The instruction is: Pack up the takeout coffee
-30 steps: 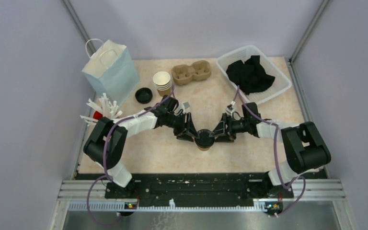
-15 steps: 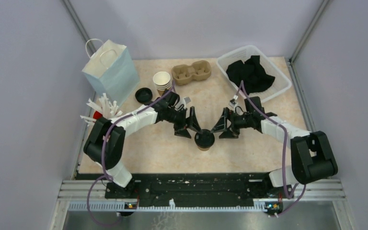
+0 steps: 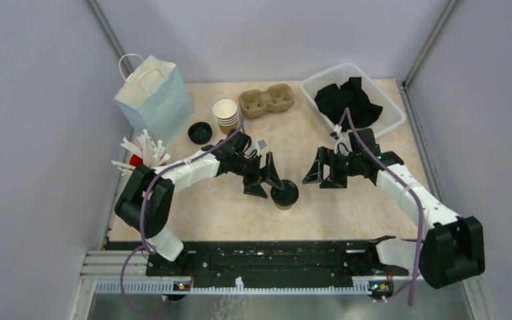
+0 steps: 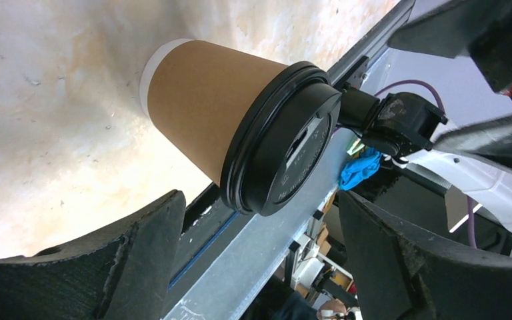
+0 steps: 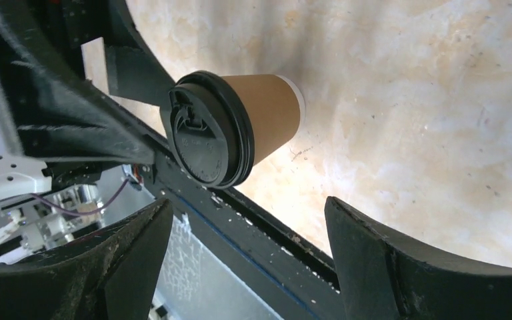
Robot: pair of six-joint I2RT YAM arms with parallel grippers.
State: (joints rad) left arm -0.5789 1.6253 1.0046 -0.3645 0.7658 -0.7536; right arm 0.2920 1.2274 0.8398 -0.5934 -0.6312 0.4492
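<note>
One small kraft-brown paper cup (image 3: pixel 283 205) stands upright near the middle of the marbled beige surface (image 3: pixel 220 210), its round black plastic lid (image 3: pixel 285 193) seated on the rim. The left tool (image 3: pixel 265 181) sits just left of it with its jaws spread wide. In the left wrist view the cup stands between and beyond the two black fingers (image 4: pixel 117 267), neither of which touches it, so this tool holds nothing. The right tool (image 3: pixel 327 175) is off to the right of the cup, apart from it, with its jaws likewise spread wide and nothing between them. Its wrist view shows the lidded cup standing free past the fingertips (image 5: pixel 373 257). Farther back and to the left, a stack of open paper cups (image 3: pixel 226 112), white inside, stands upright, and a loose black lid (image 3: pixel 200 132) lies on the surface just left of and nearer than that stack. Right of the stack, at the far edge, lies a brown two-hole cardboard carrier (image 3: pixel 266 100) with both holes unfilled. A pale blue paper bag (image 3: pixel 155 99) with handles stands in the far left corner. Nearer than the bag, at the left edge, is a red cup of white sticks (image 3: pixel 135 159). In the far right corner sits a clear plastic basket (image 3: pixel 390 127) holding crumpled black cloth (image 3: pixel 350 103).
</note>
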